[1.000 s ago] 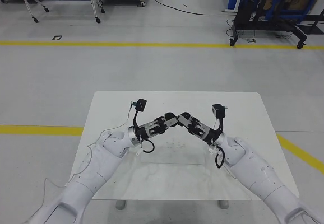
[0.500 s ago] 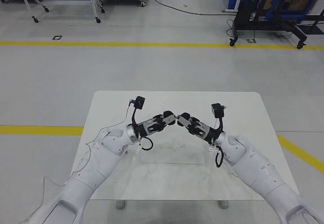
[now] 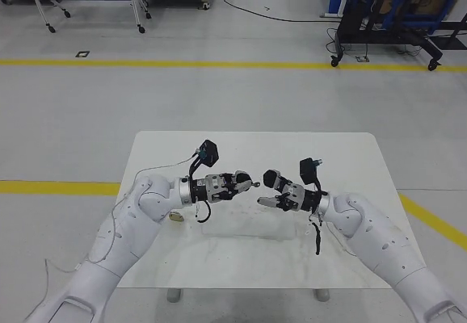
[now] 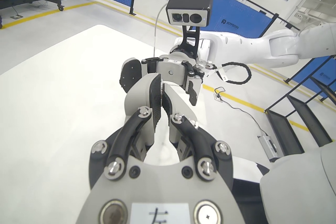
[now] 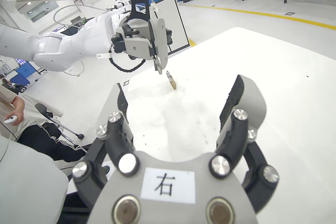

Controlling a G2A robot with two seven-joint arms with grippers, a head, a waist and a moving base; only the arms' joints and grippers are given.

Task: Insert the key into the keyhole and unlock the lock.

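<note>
My left gripper (image 3: 249, 184) hovers over the middle of the white table (image 3: 338, 161), shut on a silver key (image 5: 158, 65) that sticks out past its fingertips. A small brass padlock (image 5: 171, 81) sits near my left arm, well away from the key's tip. It rests on the table. From the left wrist, the left gripper (image 4: 160, 90) has its pads pressed together and the key is hidden. My right gripper (image 5: 181, 86) faces it a short way off, open with nothing between its fingers (image 4: 130, 75).
The tabletop around the grippers is bare white with a few dark specks. Its far edge (image 3: 254, 133) lies well away from both arms. A black metal rack (image 4: 302, 114) stands on the floor beside the table.
The two grippers met tip to tip above the table's middle before. They have drawn apart, and both arms have swung lower and toward the near side.
</note>
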